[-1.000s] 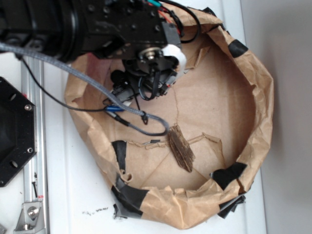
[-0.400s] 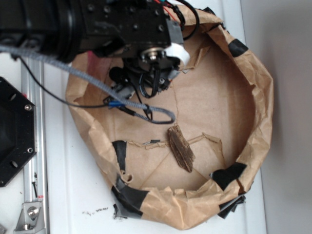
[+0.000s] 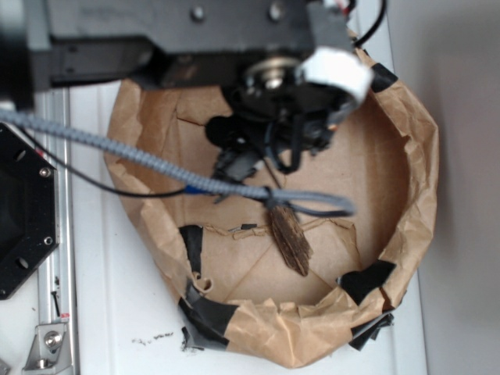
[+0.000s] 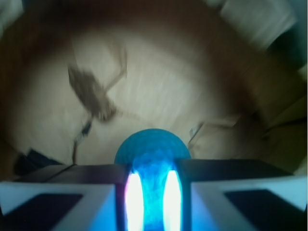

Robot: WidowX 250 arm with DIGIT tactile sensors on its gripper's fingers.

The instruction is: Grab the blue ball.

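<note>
In the wrist view the blue ball (image 4: 152, 149) sits squeezed between my two jaws, its round top bulging out above them. My gripper (image 4: 152, 192) is shut on the ball and held above the brown paper floor. The brown wood chip (image 4: 89, 94) lies on the paper further off, upper left. In the exterior view my gripper (image 3: 269, 144) hangs under the black arm, over the paper nest; the ball is hidden there by the arm. The wood chip (image 3: 291, 238) lies below the gripper.
The crumpled brown paper nest (image 3: 418, 180) with black tape patches rings the work area. A grey braided cable (image 3: 156, 168) crosses in front. A black hexagonal base (image 3: 19, 211) and a metal rail (image 3: 55, 258) stand at the left.
The arm has risen toward the camera and shifted right, now looking larger and blurred. The cable moved with it. The wood chip has not moved.
</note>
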